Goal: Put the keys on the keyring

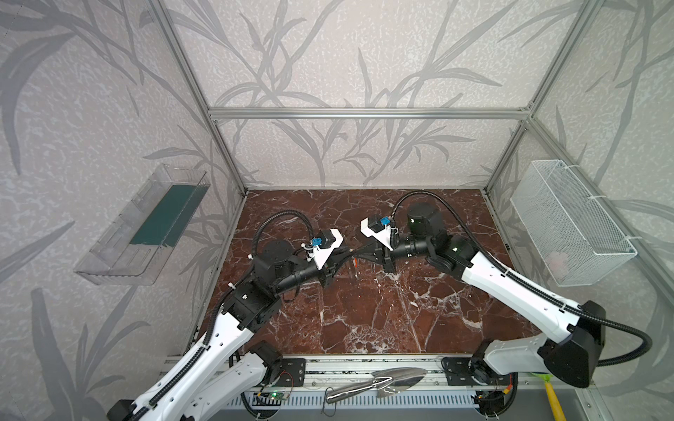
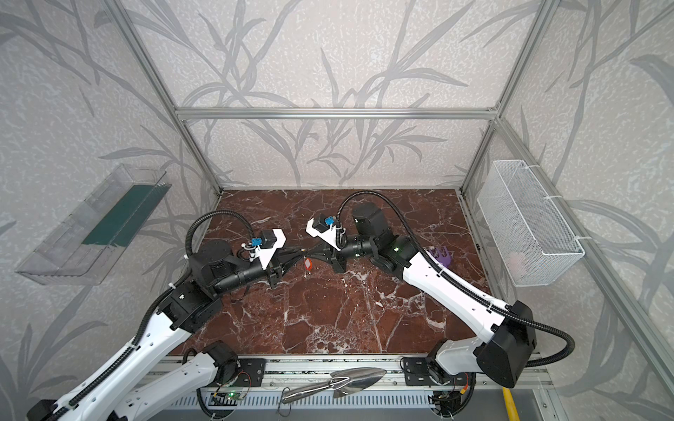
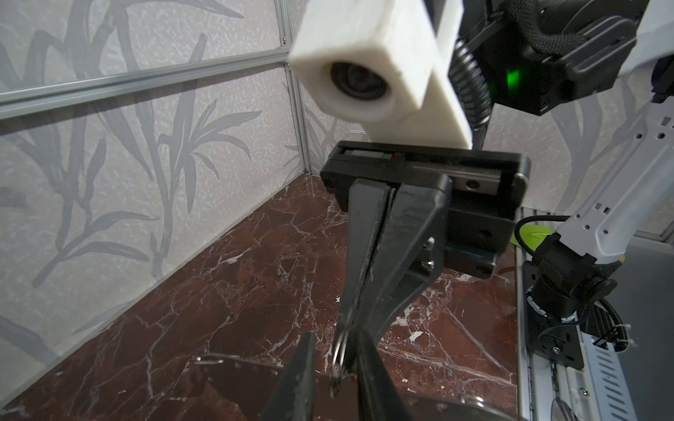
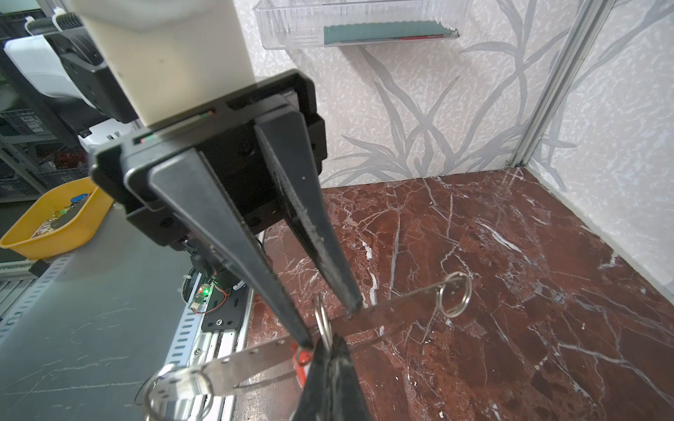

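Your right gripper [image 3: 348, 335] jaws clench the keyring [image 4: 301, 361] above the counter [image 4: 510, 291]. The left gripper [image 4: 330, 327] jaws stand parted at the keys [image 4: 255, 359]. Threading seems to me not finished.

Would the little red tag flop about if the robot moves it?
Probably yes: the red tag dangles from a thin wire ring, so it likely swings. It looks tiny, so probably very light.
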`<state>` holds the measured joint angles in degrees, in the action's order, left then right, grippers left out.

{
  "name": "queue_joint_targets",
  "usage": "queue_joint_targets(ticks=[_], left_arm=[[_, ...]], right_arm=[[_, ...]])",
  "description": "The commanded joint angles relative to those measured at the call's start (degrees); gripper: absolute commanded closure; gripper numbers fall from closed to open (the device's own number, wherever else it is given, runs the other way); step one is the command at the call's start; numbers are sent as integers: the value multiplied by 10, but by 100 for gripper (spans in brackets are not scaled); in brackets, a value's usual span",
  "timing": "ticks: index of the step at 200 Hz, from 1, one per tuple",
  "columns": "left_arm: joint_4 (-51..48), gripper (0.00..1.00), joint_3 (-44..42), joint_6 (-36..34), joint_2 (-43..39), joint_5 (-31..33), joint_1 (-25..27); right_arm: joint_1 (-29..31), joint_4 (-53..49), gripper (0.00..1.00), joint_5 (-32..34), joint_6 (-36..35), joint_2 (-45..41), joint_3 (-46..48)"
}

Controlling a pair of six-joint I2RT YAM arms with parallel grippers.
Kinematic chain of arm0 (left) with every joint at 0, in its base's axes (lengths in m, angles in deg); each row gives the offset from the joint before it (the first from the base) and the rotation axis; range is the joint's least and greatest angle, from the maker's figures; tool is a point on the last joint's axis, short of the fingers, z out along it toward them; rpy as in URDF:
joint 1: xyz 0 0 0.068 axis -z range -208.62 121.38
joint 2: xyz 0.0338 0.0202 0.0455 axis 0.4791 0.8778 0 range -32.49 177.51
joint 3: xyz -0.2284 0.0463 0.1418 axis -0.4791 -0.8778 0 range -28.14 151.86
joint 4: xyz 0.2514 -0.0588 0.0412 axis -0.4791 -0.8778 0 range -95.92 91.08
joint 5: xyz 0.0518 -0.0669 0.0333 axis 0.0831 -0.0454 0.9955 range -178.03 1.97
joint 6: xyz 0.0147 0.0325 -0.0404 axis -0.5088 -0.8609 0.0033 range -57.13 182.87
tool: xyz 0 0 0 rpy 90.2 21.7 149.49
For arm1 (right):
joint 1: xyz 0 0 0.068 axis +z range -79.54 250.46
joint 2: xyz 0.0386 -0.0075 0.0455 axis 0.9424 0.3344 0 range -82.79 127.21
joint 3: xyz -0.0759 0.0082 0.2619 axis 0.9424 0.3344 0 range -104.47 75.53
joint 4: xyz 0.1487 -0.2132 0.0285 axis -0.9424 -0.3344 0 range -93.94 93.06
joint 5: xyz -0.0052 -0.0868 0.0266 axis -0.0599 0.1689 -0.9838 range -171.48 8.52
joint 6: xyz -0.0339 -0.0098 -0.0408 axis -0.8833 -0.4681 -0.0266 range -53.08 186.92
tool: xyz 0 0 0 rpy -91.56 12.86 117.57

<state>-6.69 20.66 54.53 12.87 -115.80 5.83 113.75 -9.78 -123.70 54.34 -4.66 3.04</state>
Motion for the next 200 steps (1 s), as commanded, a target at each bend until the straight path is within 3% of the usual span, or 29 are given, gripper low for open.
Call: queue_joint_targets(ticks=[1,54,100,169,200], left_arm=[[-2,73,16,-2,-14,20,0],[-18,73,21,-11,-26,37,0],[-39,74,33,-17,-14,18,0],[-59,74,42,-24,-1,1,0],[-80,78,53,-30,18,-19,0]], right_arm=[[3,-42,100,24,-35,5,-32],[15,-152,100,106,-123,17,-83],[22,-316,100,118,-219,70,-201],[61,-471,100,194,-277,141,-324],[71,-494,100,207,-277,158,-353]])
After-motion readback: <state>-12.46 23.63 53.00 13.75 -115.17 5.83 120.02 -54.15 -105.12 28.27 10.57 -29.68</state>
